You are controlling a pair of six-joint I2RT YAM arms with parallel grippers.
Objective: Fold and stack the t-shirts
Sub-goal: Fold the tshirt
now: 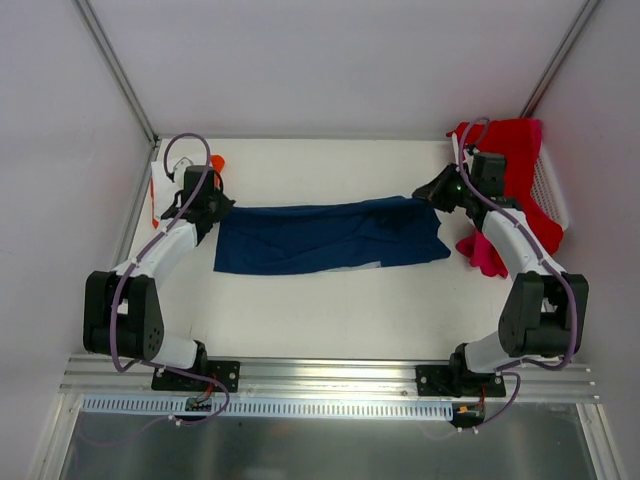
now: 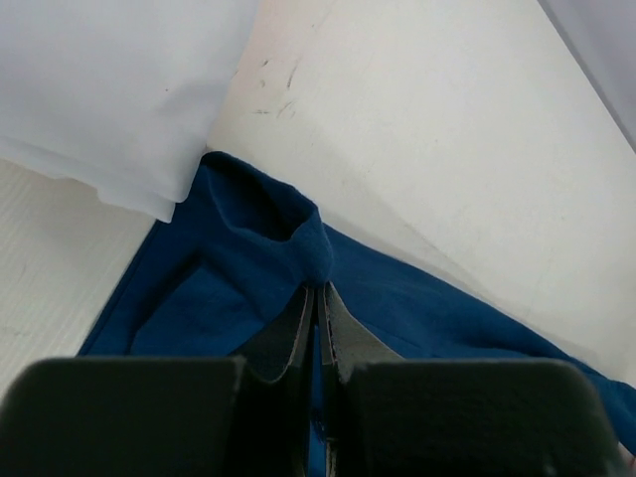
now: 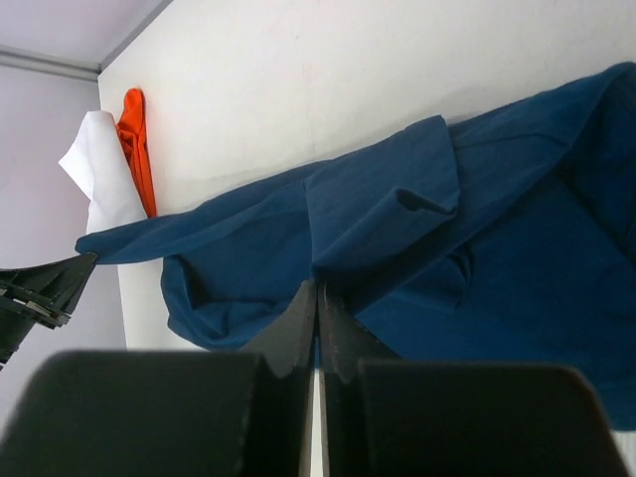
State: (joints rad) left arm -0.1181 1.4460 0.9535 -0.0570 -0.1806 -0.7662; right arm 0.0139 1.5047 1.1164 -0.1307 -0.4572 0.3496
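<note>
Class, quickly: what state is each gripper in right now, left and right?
The left gripper is closed, pinching the navy t-shirt.
The right gripper is closed, pinching the same shirt.

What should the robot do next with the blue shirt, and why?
The left hand and right hand are each shut on one far corner of the navy t-shirt, stretched between them on the table. So probably draw both evenly toward the arms' bases, folding the held far edge over.
</note>
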